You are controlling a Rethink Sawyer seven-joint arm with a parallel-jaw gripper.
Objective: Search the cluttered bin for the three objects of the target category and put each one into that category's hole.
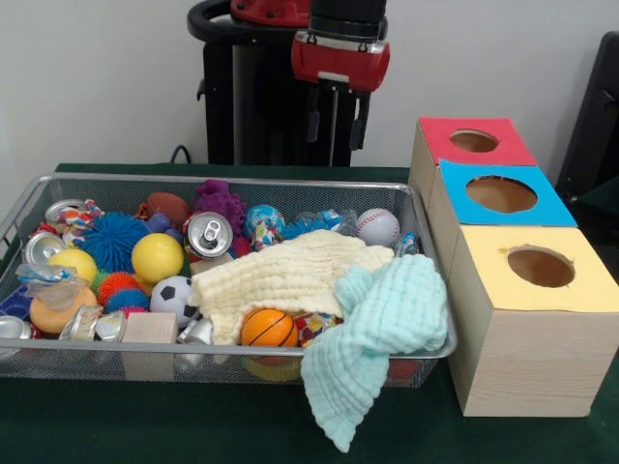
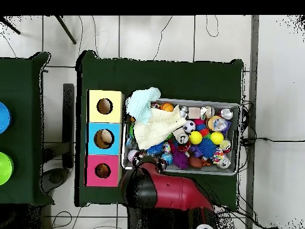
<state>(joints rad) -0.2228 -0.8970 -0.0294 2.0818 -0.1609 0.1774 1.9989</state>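
The silver wire-mesh bin (image 1: 222, 180) is full of clutter; it also shows in the overhead view (image 2: 238, 137). No plush animal shows plainly. A reddish-brown rounded thing (image 1: 166, 207) lies at the far rim and I cannot tell what it is. The round hole (image 1: 474, 141) in the red-topped wooden box is the farthest of three on the right; it shows in the overhead view too (image 2: 102, 170). My gripper (image 1: 337, 130) hangs open and empty above and behind the bin's far rim. The red arm (image 2: 179, 192) reaches over the bin's corner.
A cream cloth (image 1: 280, 275) and a mint cloth (image 1: 387, 329) cover much of the bin's right half; the mint one hangs over the front rim. An orange basketball (image 1: 268, 328), yellow ball (image 1: 157, 257), blue spiky ball (image 1: 114, 240) and can (image 1: 209, 234) lie around. Blue-rimmed (image 1: 501, 193) and yellow-rimmed (image 1: 541, 267) holes adjoin.
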